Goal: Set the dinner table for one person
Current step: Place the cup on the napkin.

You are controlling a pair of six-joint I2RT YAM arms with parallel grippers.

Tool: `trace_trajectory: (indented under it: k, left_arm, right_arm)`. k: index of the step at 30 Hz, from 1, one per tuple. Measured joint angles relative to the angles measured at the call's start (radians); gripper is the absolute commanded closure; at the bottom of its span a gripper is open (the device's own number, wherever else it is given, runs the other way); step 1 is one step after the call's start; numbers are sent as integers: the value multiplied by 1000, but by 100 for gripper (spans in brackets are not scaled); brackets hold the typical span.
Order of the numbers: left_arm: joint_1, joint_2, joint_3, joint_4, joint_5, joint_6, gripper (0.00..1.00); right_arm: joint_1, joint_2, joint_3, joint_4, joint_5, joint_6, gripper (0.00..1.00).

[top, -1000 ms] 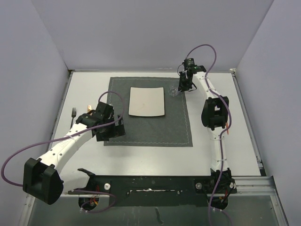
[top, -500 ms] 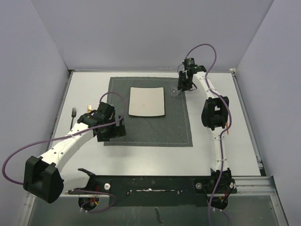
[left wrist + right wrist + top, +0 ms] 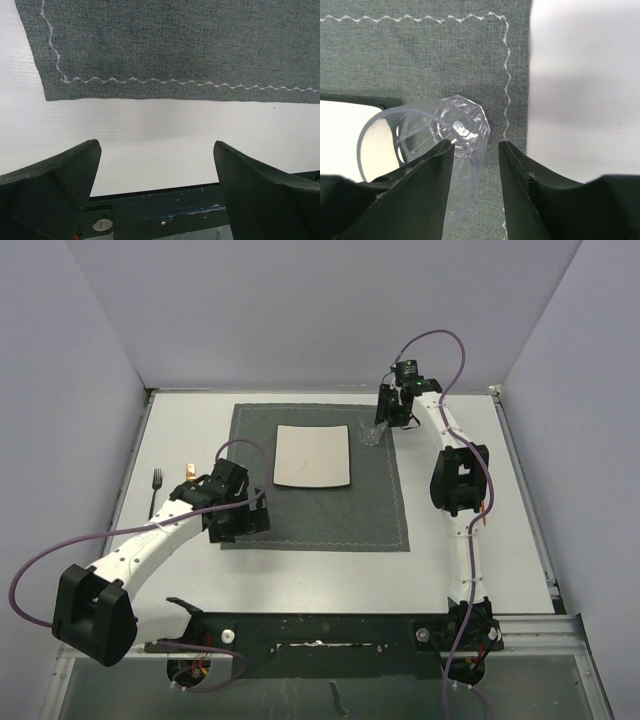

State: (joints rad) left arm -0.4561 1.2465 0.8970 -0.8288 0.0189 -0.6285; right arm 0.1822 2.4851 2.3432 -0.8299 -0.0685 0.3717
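Observation:
A clear faceted glass [image 3: 369, 433] stands upright on the dark grey placemat [image 3: 380, 510], beside the far right corner of the white square plate [image 3: 312, 456]. My right gripper [image 3: 390, 418] hovers just above it. In the right wrist view its jaws [image 3: 475, 146] stand open, one finger over the mouth of the glass [image 3: 420, 135], the other outside its wall with a gap. My left gripper [image 3: 240, 516] is wide open and empty [image 3: 156, 150] over the placemat's near left corner [image 3: 175, 45] and the white dinner table [image 3: 150, 125].
A fork [image 3: 156, 488] lies on the dinner table [image 3: 180, 430] left of the placemat, with a small tan object [image 3: 189, 471] close by, partly hidden by my left arm. Grey walls close in the table's left, far and right sides.
My right jaws have spread apart and let go of the glass, and the gripper has drawn slightly back from it. My left arm has barely moved.

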Motion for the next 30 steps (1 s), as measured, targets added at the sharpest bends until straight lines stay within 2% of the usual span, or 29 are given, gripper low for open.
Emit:
trace_trajectory:
  k: [6, 15, 25, 30]
  left_arm:
    - [-3, 5, -16, 14, 3, -5, 2]
    - [-19, 9, -38, 31, 16, -8, 2]
    - [-35, 5, -40, 41, 15, -16, 2]
    - [-49, -14, -40, 42, 15, -19, 2]
  right_arm:
    - [-5, -6, -23, 76, -31, 0, 53]
    - [-19, -146, -277, 229, -61, 0, 49]
    - [-32, -305, -330, 337, -67, -2, 45]
    - [-36, -381, -364, 322, -45, -13, 40]
